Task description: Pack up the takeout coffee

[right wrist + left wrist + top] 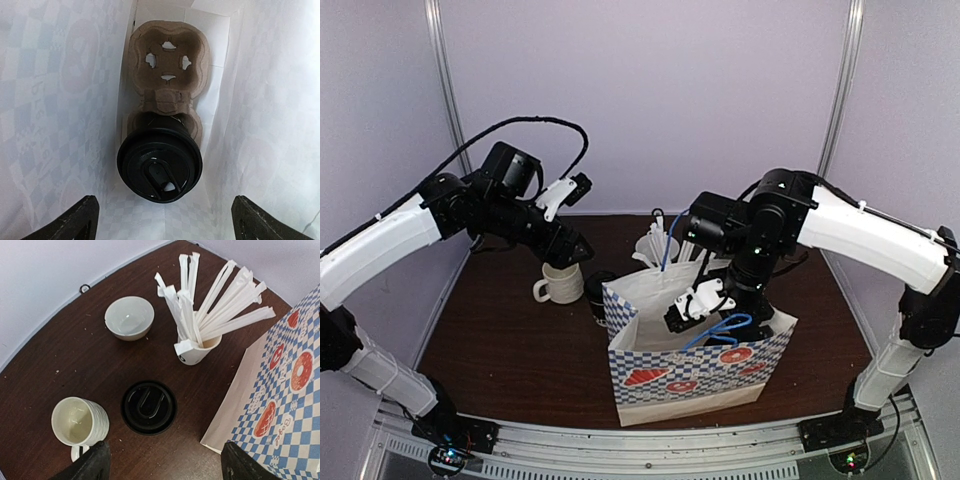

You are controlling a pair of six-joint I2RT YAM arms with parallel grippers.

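One takeout coffee cup (160, 165), black with a black lid, stands in the near socket of a brown cardboard carrier (169, 60) at the bottom of the paper bag. Above it my right gripper (165, 217) is open inside the bag, its fingers wide on either side and touching nothing. A second takeout coffee cup (149, 407), lid on, stands on the table between the cream mug and the bag; from above it shows at the bag's left corner (599, 290). Over and just short of it hangs my left gripper (165, 465), open and holding nothing.
The blue-checked paper bag (700, 350) stands open at the table's middle front. A cream handled mug (80, 421), a small white bowl (129, 317) and a white cup of wrapped stirrers (197, 350) sit behind and left of it. The carrier's far socket holds nothing.
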